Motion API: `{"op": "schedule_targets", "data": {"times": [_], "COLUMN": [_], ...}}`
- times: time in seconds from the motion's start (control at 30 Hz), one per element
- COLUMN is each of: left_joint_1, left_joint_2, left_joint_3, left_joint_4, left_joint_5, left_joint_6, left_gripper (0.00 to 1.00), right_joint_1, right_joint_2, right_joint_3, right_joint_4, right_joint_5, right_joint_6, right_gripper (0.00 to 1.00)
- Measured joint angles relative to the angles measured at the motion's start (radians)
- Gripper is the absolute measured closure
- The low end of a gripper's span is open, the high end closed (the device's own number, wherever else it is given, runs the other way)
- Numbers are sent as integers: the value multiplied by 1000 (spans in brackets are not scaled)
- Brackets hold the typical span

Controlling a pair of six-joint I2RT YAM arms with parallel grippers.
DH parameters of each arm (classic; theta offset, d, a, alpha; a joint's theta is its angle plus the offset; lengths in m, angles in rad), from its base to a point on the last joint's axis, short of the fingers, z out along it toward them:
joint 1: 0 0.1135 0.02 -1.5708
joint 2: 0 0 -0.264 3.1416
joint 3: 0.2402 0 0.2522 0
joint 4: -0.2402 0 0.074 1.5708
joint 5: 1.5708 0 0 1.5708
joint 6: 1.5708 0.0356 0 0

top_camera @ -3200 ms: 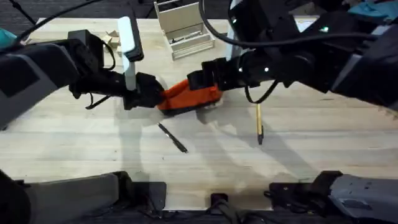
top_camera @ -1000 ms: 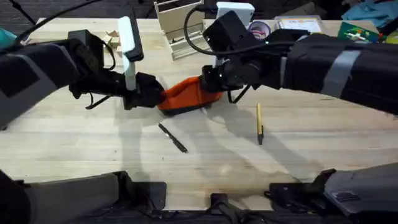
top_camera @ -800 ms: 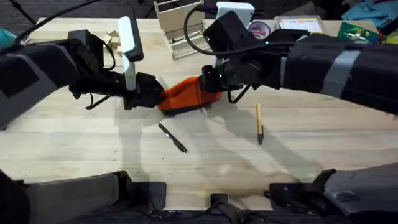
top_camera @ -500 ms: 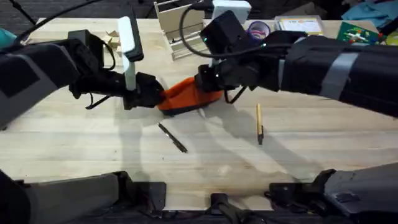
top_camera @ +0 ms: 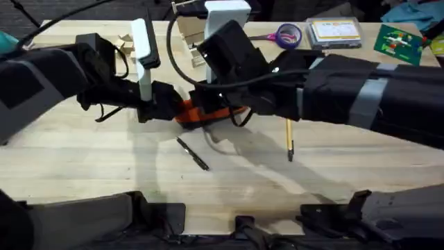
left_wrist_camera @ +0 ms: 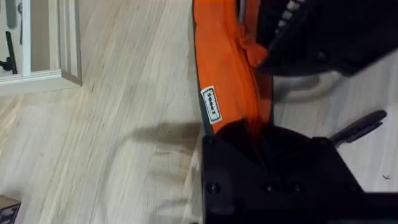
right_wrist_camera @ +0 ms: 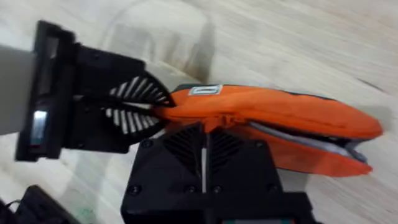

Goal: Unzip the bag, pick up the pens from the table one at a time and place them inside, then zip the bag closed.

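Right tool [right_wrist_camera: 204, 144] pinches the zipper atop the bag [right_wrist_camera: 273, 118], left tool [left_wrist_camera: 249, 134] clamping its end.

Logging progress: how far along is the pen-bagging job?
Unzipping is in hand: the left tool pins one end of the bag while the right tool pulls the zipper, leaving a gap. Both pens lie on the table; loading and zipping remain.

The right arm is covering most of the bag [top_camera: 208, 114] at frame centre overhead; the left pincer [left_wrist_camera: 249, 140] is hiding the bag's near end.
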Motion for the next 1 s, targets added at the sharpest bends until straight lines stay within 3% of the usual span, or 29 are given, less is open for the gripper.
{"op": "schedule_targets", "data": {"times": [0.27, 0.8, 0.87, 1.0], "left_joint_1": [0, 0, 2, 11], "left_joint_2": [0, 0, 0, 0], "left_joint_3": [0, -2, -2, -2], "left_joint_4": [-1, -12, -9, -2], "left_joint_5": [0, 0, -5, -17], "left_joint_6": [0, 0, 5, 16], "left_gripper": [959, 958, 959, 959], "right_joint_1": [10, 25, 24, 12], "right_joint_2": [0, 0, 0, -4], "right_joint_3": [-1, -11, -11, -11], "right_joint_4": [62, 85, 80, 53], "right_joint_5": [-132, -249, -245, -209], "right_joint_6": [-22, -141, -157, -181], "right_gripper": [969, 966, 751, 172]}}
